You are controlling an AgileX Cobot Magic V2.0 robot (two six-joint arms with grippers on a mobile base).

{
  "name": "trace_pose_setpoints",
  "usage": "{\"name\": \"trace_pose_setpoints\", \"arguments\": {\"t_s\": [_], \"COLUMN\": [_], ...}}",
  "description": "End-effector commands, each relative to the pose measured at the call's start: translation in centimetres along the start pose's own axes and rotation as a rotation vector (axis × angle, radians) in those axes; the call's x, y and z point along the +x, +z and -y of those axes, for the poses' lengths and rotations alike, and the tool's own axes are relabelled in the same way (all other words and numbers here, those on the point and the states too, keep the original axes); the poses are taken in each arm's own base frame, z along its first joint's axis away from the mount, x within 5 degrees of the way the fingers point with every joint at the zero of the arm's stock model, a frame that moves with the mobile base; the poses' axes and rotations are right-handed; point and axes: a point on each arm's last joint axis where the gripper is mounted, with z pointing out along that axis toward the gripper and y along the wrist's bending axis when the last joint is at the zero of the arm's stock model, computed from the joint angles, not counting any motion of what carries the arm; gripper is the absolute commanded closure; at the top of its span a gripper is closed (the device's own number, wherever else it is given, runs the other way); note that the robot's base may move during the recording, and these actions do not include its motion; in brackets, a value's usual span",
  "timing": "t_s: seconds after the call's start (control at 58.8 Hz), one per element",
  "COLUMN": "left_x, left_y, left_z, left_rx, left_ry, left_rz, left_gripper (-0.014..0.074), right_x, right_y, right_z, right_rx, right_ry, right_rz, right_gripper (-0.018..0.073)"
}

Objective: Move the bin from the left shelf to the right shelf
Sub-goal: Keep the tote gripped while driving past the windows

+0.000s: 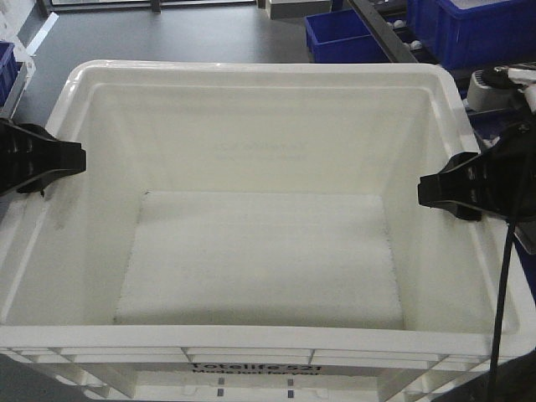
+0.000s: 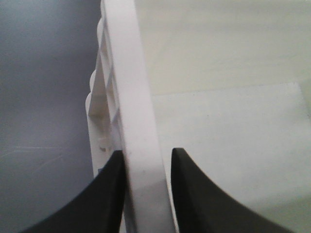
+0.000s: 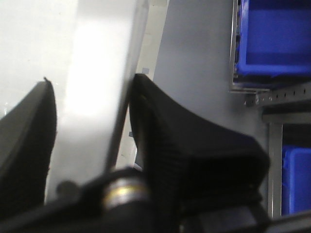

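Directly in front of the robot, the bin [image 1: 251, 74] fills nearly the whole front view, empty, with its printed side [image 1: 255, 368] nearest the camera. It sits between the two arms. From these views I cannot tell whether it rests on a shelf or is already hanging free.

The left claw [image 1: 75, 159] bites the left short rim about midway along it, and the right claw [image 1: 431, 191] takes the opposite rim at a matching spot. Gripping at opposed points probably keeps the load level and stops the tote from swinging or tipping.

In the left wrist view the two black fingers [image 2: 109, 194] straddle the thick rolled rim, one outside against the ribs and one inside, and appear clamped on it. In the right wrist view the fingers [image 3: 160, 131] pinch the other rim the same way, closed onto the plastic.

Beyond the tote lies grey floor [image 1: 167, 33]. Dark blue bins [image 1: 343, 38] sit on a metal rack [image 3: 284, 94] to the right, which is likely the side the tote must go. The carry seems under way or about to begin, and both arms will need to travel together so neither rim slips free.
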Motion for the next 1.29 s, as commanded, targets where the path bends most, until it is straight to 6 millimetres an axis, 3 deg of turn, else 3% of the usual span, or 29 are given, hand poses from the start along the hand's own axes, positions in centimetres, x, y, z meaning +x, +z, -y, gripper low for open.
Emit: {"name": "trace_pose_setpoints", "arguments": {"t_s": [0.0,1.276], "left_x": [-1.8,-1.8], "left_y": [-2.11,-2.11], "left_z": [1.19,1.2], "left_rx": [0.064,0.065], "left_ry": [0.008,0.007], "left_rz": [0.175,0.175], "left_gripper": [0.0603,0.0603], "right_x": [-1.67,-1.67], "right_y": [-1.7,-1.7], "right_z": [-0.37,-0.37], "right_rx": [-0.012,-0.012], "right_ry": [-0.009,-0.009], "right_rz": [0.16,0.16], "right_gripper": [0.0564,0.0564]}}
